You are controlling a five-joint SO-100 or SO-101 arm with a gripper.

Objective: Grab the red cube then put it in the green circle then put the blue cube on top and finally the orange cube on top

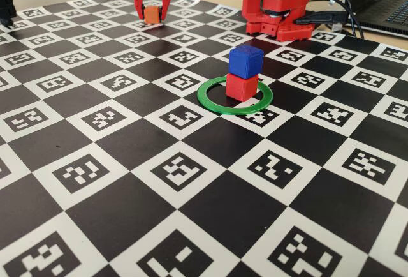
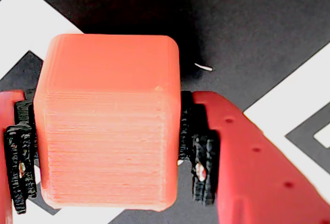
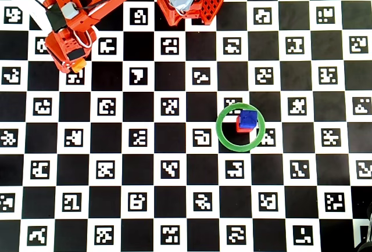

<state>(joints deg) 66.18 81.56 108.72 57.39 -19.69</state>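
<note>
Orange cube pinched — stack waiting.

Your gripper has its jaws closed on both sides of the cube, probably still on the board. The blue cube atop the red cube in the green circle lies well apart — toward the camera and right in the fixed view.

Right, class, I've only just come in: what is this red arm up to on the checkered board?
The arm's end effector is closed around the orange cube at the far side of the board, well away from the stack; the wrist view shows its pads pressed against both sides. The red cube already sits inside the green circle with the blue cube on top, slightly askew. Only the orange cube is not yet stacked.
</note>
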